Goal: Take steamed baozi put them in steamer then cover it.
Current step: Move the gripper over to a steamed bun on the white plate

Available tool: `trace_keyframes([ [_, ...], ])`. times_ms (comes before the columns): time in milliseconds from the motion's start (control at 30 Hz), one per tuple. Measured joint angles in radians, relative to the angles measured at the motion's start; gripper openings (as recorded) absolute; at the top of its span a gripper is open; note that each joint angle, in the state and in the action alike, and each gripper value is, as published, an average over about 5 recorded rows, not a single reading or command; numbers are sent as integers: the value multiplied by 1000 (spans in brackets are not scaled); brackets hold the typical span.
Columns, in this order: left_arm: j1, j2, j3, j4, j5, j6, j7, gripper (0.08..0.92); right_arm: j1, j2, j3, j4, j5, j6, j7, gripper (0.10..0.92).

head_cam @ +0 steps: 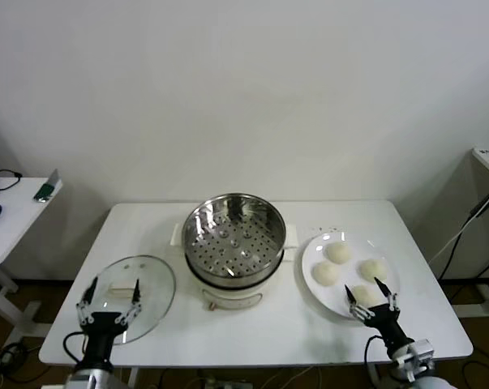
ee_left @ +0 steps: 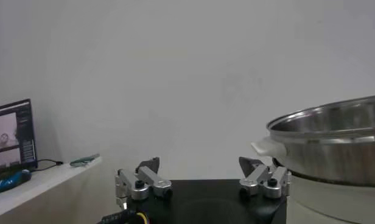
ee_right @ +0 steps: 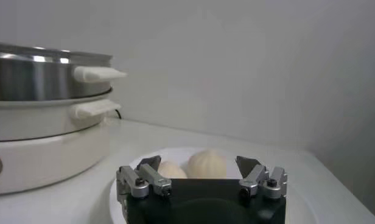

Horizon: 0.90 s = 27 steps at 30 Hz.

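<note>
— Baozi first: where do they sit?

— Four steamed baozi (head_cam: 349,274) lie on the white plate (head_cam: 312,274), which rests on the white table (head_cam: 252,328) at about three o'clock from the steamer (head_cam: 234,241). One bun is at the plate's twelve o'clock, one toward nine, one toward three, and the nearest at six. From my right wrist I see two of them (ee_right: 206,164) just past my fingertips.

— And your right gripper?

— My right gripper (head_cam: 371,299) hangs at the plate's six o'clock edge, right over that nearest bun. Its fingers (ee_right: 151,173) are spread apart, pinching nothing.

— The steamer?

— It stands at the middle of the table, a shiny steel basket with a perforated floor on a cream-white base. Its basket holds no bun, and it is uncovered.

— Where is the cover?

— The cover (head_cam: 139,293) lies flat on the table at about eight o'clock from the steamer, apart from it, its cream bar handle facing up.

— Your left gripper?

— My left gripper (head_cam: 110,301) sits at the lid's near edge, around seven o'clock of it. Its fingers (ee_left: 148,179) are spread wide and grip nothing. From that wrist I see the steamer's steel wall (ee_left: 333,143) off to one side.

— Anything else around?

— A small side table (head_cam: 13,215) stands well apart at nine o'clock.
</note>
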Motion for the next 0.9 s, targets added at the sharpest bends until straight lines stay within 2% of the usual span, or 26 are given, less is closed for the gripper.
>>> trace_keyframes([
  [167,5,0,-1,-4,0,-1,-3,823,49,-60,-9,-9,-27,-48,-51,823],
  [400,20,14,-2,-24,10,4,-12,823,189,-242,-68,-71,-94,-147,-211,823],
  [633,24,23,2,-31,9,0,-16,823,433,-421,-239,-223,-212,-130,-447,823],
  [900,27,34,-3,-32,-4,0,-13,823,817,-516,-581,-413,-335,-86,-650,823],
])
